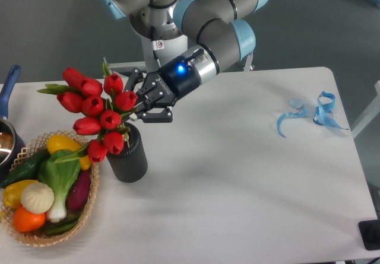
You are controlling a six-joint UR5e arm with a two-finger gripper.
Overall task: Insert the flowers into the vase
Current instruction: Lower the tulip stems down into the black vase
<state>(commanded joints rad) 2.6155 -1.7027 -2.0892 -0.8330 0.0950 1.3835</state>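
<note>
- Flowers (pixel 95 113), red tulips in a bunch, are on the left side of the table (pixel 237 175), right over the dark vase (pixel 127 157).
- They lean to the left, so the red heads hang over the vase's left edge. The stems are hidden behind the heads, so I cannot tell if they are inside the mouth yet.
- The claw (pixel 142 107) is closed on the flowers, holding them from the right. It grips there so the bunch stays together above the vase.
- A wicker basket (pixel 89 207) of toy vegetables sits just left of the vase. I think the leaning tulips could bump it.
- Blue ribbon (pixel 312 114) lies far off on the right.
</note>
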